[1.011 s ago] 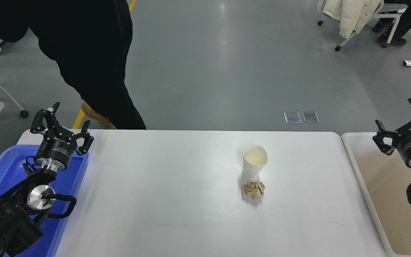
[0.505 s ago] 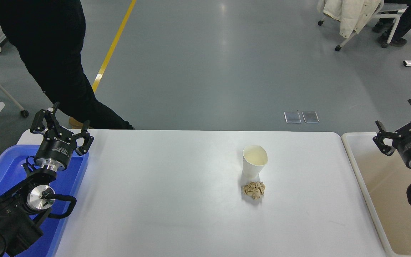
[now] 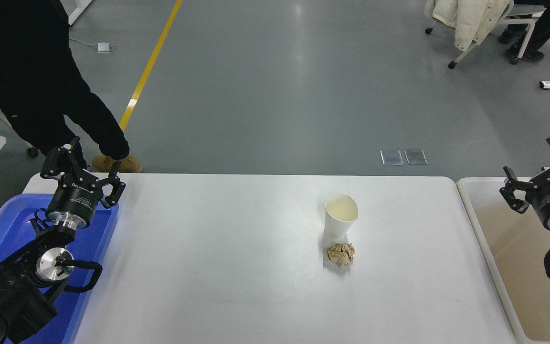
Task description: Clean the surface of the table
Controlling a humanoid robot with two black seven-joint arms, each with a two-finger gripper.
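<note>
The white table surface (image 3: 217, 267) fills the middle of the head view. A white paper cup (image 3: 340, 216) stands upright right of centre. Just in front of it lies a crumpled brown paper ball (image 3: 339, 254). My left gripper (image 3: 82, 165) is parked open over the blue tray at the lower left, holding nothing. My right gripper (image 3: 540, 167) hangs open over the beige bin at the right edge, well away from the cup and paper.
A blue plastic tray (image 3: 12, 224) sits at the table's left end and a beige bin (image 3: 509, 258) at its right end. A person in black (image 3: 26, 71) stands at the far left corner. A chair with a pale coat (image 3: 466, 19) is far behind.
The person in black has moved left, along the table's far edge. My right gripper has shifted slightly right and down. The left arm, cup and paper ball are unmoved.
</note>
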